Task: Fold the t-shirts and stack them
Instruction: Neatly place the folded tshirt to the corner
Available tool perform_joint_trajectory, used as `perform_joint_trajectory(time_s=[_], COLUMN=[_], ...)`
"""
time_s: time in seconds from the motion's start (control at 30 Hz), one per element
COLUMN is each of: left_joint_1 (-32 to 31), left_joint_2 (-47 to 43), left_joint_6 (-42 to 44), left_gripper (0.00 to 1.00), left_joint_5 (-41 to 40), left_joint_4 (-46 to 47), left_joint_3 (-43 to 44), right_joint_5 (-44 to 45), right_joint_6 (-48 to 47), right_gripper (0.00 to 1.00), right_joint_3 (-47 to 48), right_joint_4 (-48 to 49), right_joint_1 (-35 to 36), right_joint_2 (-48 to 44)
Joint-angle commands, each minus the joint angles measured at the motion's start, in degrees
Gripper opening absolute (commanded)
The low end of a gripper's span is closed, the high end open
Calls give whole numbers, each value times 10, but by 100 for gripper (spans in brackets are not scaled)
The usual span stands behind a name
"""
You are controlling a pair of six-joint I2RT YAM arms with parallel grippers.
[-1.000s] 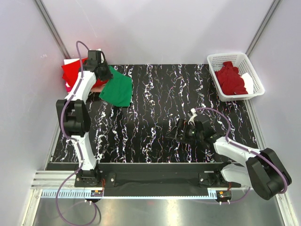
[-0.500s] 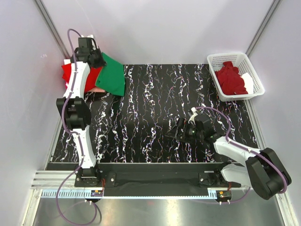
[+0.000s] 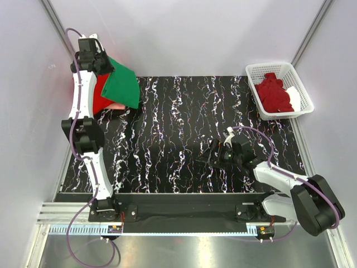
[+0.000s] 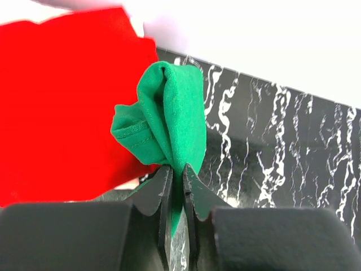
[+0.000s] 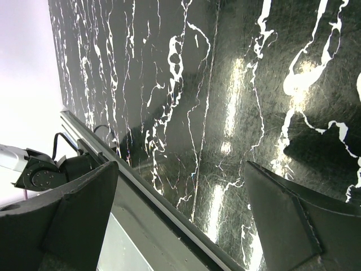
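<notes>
I am looking at a black tabletop veined with white marbling (image 3: 184,139), closed in by pale lilac walls (image 3: 184,33) on the left, far and right sides, with the arm bases along the bottom edge. The broad middle of the surface lies between the two arms. At the upper right corner a white plastic lattice basket (image 3: 254,72) sits against the table's edge with a crumpled dark maroon t-shirt (image 3: 273,95) inside. At the upper left corner a flat bright red t-shirt (image 3: 99,97) lies against the wall. Above it the left gripper (image 4: 176,169) is pinched tight on a soft emerald green t-shirt (image 3: 122,86), which is folded and bunched at the grip, a stitched hem showing, its lower part draping across the red one. The right gripper (image 5: 181,165) hangs low over the lower right of the tabletop, jaws spread wide and holding nothing.
</notes>
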Motion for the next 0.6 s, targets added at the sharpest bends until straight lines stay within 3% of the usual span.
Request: perform_joint_trajectory(time_s=[0.0,0.27,0.57], left_joint_1=[18,40,58], left_joint_2=[-8,-10,4], left_joint_6=[4,3,4], left_gripper=[11,9,13], left_joint_5=[1,-5,-9], left_joint_4=[29,40,62], left_joint_3=[54,71,79], right_joint_5=[-14,-17,-17], right_joint_6=[0,3,4], right_gripper=[100,99,99], right_joint_3=[7,7,6], right_joint_4=[27,29,31], right_joint_1=[-7,-8,-10], right_joint_2=[4,9,10])
